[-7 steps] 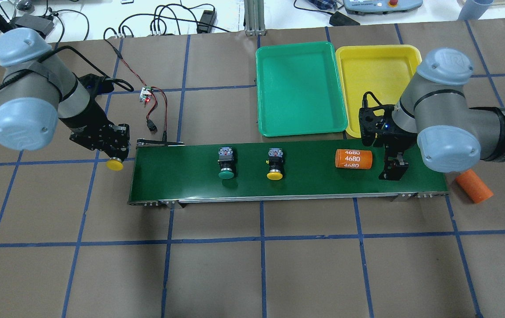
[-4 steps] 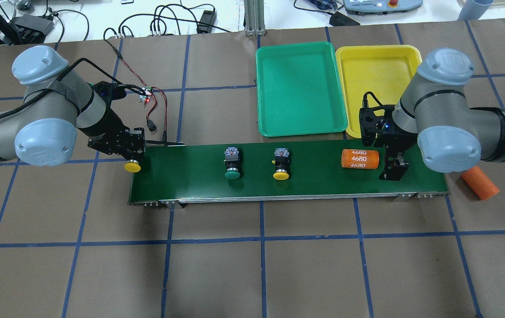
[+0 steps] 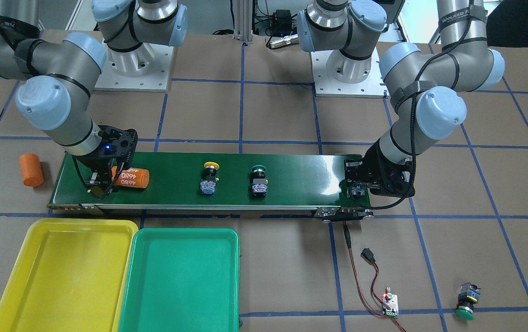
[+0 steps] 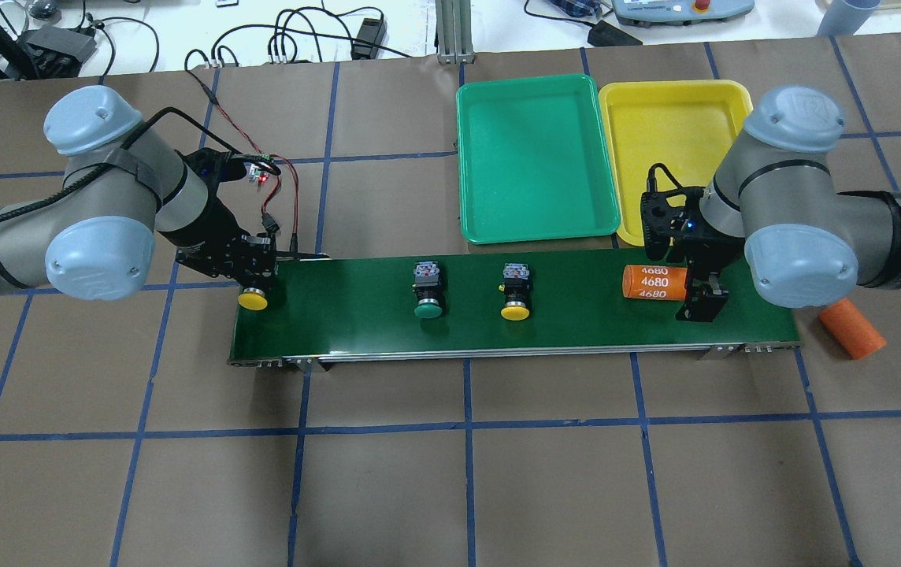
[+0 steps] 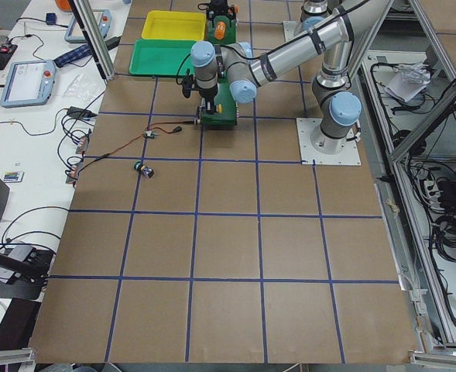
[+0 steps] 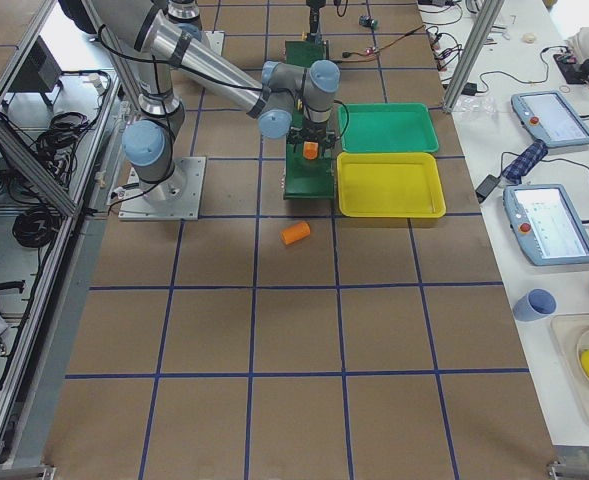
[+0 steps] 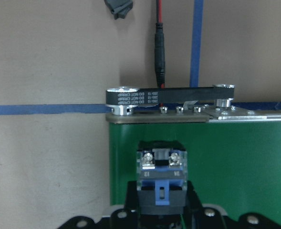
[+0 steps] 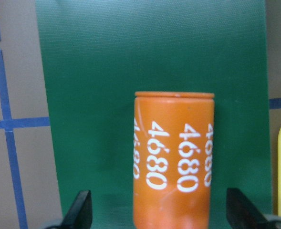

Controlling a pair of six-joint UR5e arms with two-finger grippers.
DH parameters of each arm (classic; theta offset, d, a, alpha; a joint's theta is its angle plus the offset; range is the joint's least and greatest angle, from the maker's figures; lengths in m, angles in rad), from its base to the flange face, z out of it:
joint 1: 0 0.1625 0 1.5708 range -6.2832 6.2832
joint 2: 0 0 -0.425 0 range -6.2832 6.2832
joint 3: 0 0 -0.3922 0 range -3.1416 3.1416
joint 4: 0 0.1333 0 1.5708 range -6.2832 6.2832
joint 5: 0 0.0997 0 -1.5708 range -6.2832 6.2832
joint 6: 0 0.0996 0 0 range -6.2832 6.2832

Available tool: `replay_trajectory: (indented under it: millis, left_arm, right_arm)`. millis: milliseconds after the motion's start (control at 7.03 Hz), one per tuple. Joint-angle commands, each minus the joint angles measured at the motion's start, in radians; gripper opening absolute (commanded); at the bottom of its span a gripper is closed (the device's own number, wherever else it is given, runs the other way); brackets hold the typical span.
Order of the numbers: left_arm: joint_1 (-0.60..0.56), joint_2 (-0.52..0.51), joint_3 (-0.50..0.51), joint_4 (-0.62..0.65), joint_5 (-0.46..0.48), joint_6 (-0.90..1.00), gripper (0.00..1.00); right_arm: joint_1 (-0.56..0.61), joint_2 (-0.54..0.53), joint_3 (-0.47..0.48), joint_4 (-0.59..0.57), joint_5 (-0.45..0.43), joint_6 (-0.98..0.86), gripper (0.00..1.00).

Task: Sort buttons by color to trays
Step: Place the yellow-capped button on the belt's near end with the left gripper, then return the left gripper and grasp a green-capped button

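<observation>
My left gripper [image 4: 252,272] is shut on a yellow button [image 4: 252,300] over the left end of the dark green conveyor belt [image 4: 576,331]; the left wrist view shows its grey-blue block [image 7: 160,174] between the fingers. A green button [image 4: 428,296] and a second yellow button [image 4: 515,299] lie mid-belt. Another green button [image 3: 465,303] lies on the table, far from the belt. The green tray [image 4: 533,157] and yellow tray [image 4: 675,118] stand empty behind the belt. My right gripper [image 4: 701,303] is open over the belt's right end.
An orange cylinder marked 4680 [image 4: 653,282] lies on the belt between my right gripper's fingers [image 8: 80,214]. A second orange cylinder [image 4: 852,330] lies on the table past the belt's right end. Red and black wires with a small circuit board [image 3: 390,304] run behind the belt's left end.
My left gripper has carried the yellow button rightward, from beside the belt to over its left end. The things on the belt have drifted right; the cylinder has reached my right gripper.
</observation>
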Motion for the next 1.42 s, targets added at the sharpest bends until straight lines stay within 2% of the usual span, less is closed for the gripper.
replay_trajectory:
  millis: [0,142,427,569,711,995,1280]
  left_arm:
    - [-0.022,0.011,-0.002,0.001,0.008,0.015,0.79]
    - [-0.021,0.012,-0.002,0.001,0.011,0.012,1.00]
    - [-0.009,0.032,0.016,-0.013,0.015,0.012,1.00]
    - [0.022,0.031,0.074,-0.014,0.031,0.015,1.00]
    - [0.071,-0.012,0.175,-0.039,0.057,0.062,1.00]
    - [0.155,-0.125,0.298,-0.034,0.124,0.392,1.00]
    - [0.209,-0.280,0.477,-0.028,0.124,0.556,1.00]
  right_arm:
    - [-0.003,0.000,-0.002,-0.002,0.001,0.004,1.00]
    - [-0.004,0.000,-0.002,0.001,0.003,0.017,1.00]
    - [-0.004,0.000,-0.005,0.000,0.007,0.124,1.00]
    - [-0.004,0.002,-0.005,0.003,0.007,0.129,1.00]
    - [-0.004,0.002,-0.005,0.005,0.015,0.136,1.00]
    - [-0.004,0.002,-0.005,0.008,0.017,0.253,1.00]
    - [-0.004,0.002,-0.004,0.008,0.017,0.326,1.00]
